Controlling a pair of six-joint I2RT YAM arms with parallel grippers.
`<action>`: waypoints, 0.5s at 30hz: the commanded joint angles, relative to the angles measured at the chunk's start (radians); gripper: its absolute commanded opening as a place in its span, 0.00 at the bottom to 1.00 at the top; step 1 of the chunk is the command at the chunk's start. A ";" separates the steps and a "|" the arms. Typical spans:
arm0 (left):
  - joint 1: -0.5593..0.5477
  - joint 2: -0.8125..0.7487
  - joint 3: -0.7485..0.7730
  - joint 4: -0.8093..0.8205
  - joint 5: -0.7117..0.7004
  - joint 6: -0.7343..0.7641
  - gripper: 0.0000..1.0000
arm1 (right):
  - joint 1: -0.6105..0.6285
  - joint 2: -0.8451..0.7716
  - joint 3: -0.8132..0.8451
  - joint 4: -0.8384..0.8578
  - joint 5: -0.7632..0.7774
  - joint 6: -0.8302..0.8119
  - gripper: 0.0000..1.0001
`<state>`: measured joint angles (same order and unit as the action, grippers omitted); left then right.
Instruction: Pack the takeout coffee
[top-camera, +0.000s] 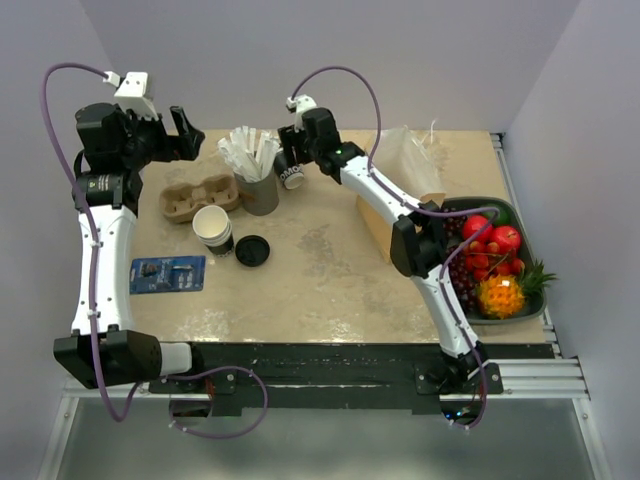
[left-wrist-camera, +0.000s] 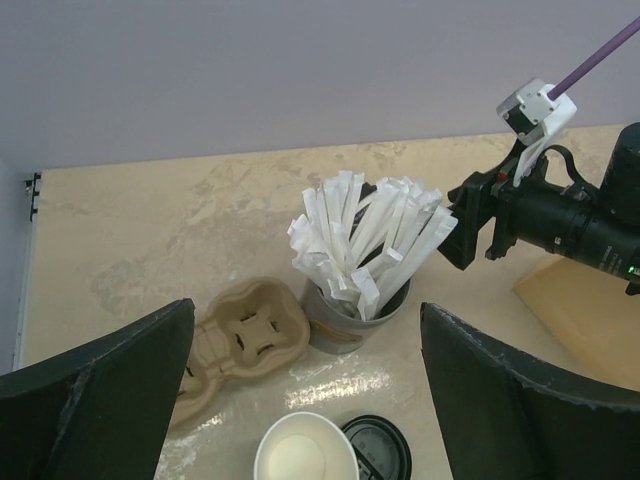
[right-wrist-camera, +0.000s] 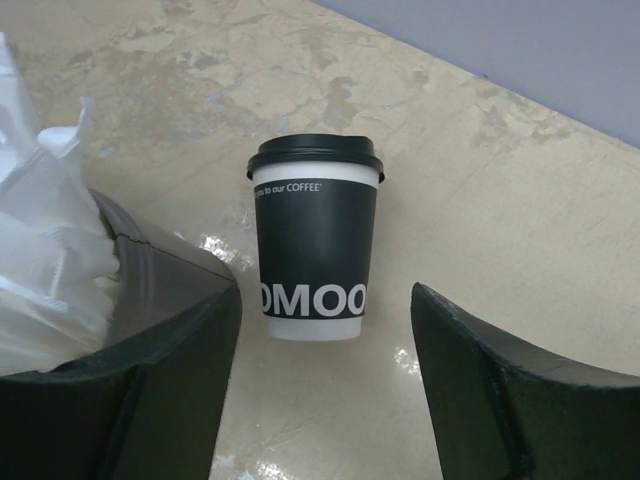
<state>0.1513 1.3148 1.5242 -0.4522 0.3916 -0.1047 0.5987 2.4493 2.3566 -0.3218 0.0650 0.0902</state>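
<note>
The takeout coffee (right-wrist-camera: 315, 250), a dark cup with white lettering and a black lid, lies on its side on the table at the back (top-camera: 292, 177). My right gripper (right-wrist-camera: 325, 385) is open. Its fingers (right-wrist-camera: 150, 390) sit on either side of the cup and a little short of it, not touching. In the top view the right gripper (top-camera: 288, 160) hangs right by the cup. My left gripper (top-camera: 185, 128) is open and empty, raised at the back left, above the cardboard cup carrier (left-wrist-camera: 245, 340). The coffee does not show in the left wrist view.
A grey cup of wrapped sticks (top-camera: 258, 188) stands just left of the coffee. The cup carrier (top-camera: 197, 197), lidless cups (top-camera: 213, 228), a loose black lid (top-camera: 252, 250) and a blue packet (top-camera: 167, 273) lie left. A brown paper bag (top-camera: 385, 215) and fruit tray (top-camera: 520, 215) lie right.
</note>
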 joint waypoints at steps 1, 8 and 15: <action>0.016 -0.038 -0.007 0.003 0.023 -0.015 0.98 | 0.026 0.002 0.040 0.053 0.068 -0.017 0.77; 0.024 -0.025 -0.006 -0.006 0.052 -0.036 0.98 | 0.026 0.059 0.029 0.023 0.067 -0.026 0.86; 0.028 -0.019 -0.010 -0.016 0.046 -0.023 0.98 | 0.019 0.103 0.041 0.036 0.061 -0.015 0.89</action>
<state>0.1654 1.3125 1.5181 -0.4660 0.4179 -0.1135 0.6266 2.5446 2.3569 -0.3214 0.1139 0.0746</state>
